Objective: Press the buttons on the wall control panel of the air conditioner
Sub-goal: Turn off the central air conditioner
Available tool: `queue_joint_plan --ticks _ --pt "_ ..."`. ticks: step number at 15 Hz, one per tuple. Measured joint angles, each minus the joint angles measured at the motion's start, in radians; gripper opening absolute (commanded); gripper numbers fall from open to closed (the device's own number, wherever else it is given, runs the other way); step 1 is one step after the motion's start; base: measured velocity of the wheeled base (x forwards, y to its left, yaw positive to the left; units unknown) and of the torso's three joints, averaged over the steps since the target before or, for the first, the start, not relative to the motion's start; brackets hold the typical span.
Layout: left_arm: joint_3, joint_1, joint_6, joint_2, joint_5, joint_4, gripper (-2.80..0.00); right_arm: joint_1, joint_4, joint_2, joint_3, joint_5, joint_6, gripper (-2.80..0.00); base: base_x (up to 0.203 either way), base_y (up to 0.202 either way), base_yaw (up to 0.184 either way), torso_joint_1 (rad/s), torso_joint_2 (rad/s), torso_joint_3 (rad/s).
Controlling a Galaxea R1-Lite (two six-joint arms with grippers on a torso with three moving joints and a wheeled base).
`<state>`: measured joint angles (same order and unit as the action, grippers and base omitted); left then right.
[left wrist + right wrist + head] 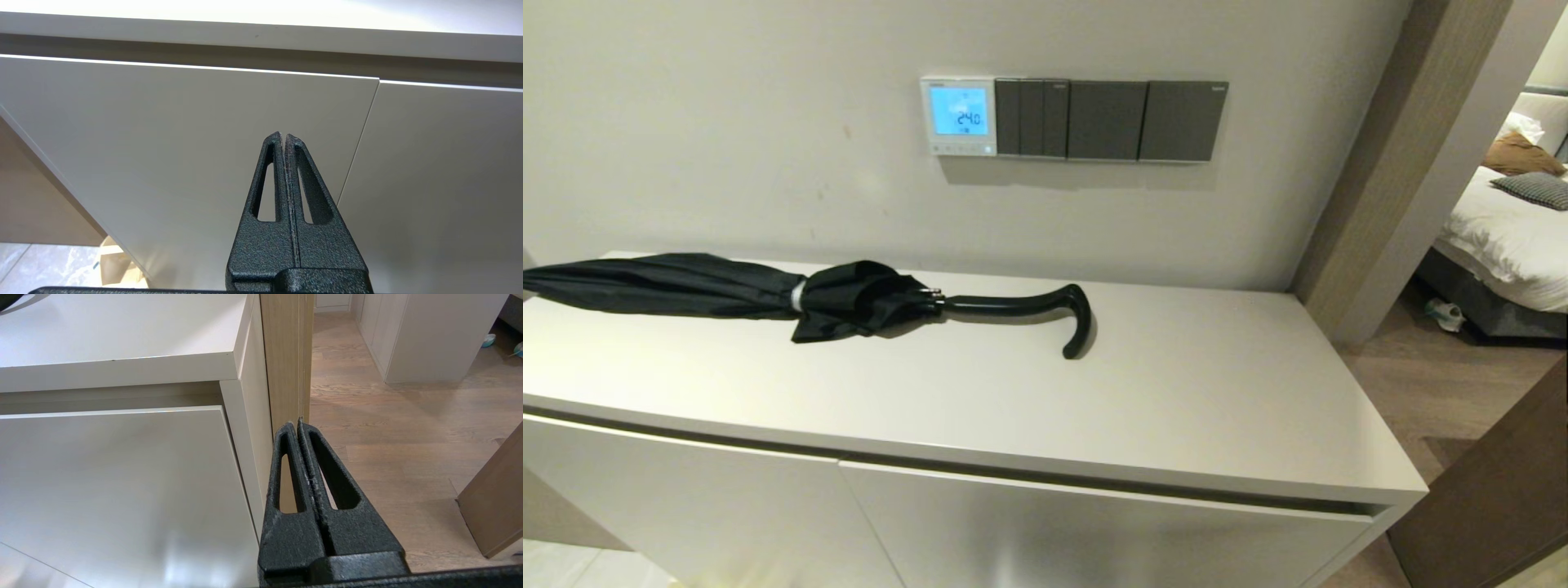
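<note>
The control panel [959,116] is fixed to the wall above my cabinet, at the left end of a row of dark grey switch plates [1111,120] that touch it edge to edge. Its screen glows light blue with digits, so it looks switched on. The buttons [962,149] sit in a thin pale strip just under that screen, small and close together, which I judge calls for a narrow tip rather than a broad pad.

That may be why both my pincers are closed to a point. My left pincer [284,135] has its fingers pressed together, empty, low in front of the cabinet door [184,134], below the top edge. My right pincer [297,424] is likewise together and holds nothing, near the cabinet's right corner by the wooden door frame [286,355]. Neither has begun the reach, by my reckoning.

A black umbrella [768,296] lies along the cabinet top [1176,392] beneath the panel, its hooked handle toward the middle; an arm rising to the wall should clear it.

Only the head view shows the panel, the switches and the whole umbrella, yet shows no arm. The wrist views alone show my pincers, and the right one adds the wood floor [408,428] beyond.
</note>
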<state>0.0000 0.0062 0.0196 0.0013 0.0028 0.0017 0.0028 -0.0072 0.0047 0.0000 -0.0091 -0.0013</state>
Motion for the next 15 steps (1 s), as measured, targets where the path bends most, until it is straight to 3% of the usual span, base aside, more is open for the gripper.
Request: queue_joint_plan --ticks 15 --pt "0.0 -0.001 0.009 0.0 0.0 -0.001 -2.8 0.0 0.0 -0.001 0.0 0.001 -0.001 -2.8 0.0 0.0 0.0 0.0 0.0 0.0"
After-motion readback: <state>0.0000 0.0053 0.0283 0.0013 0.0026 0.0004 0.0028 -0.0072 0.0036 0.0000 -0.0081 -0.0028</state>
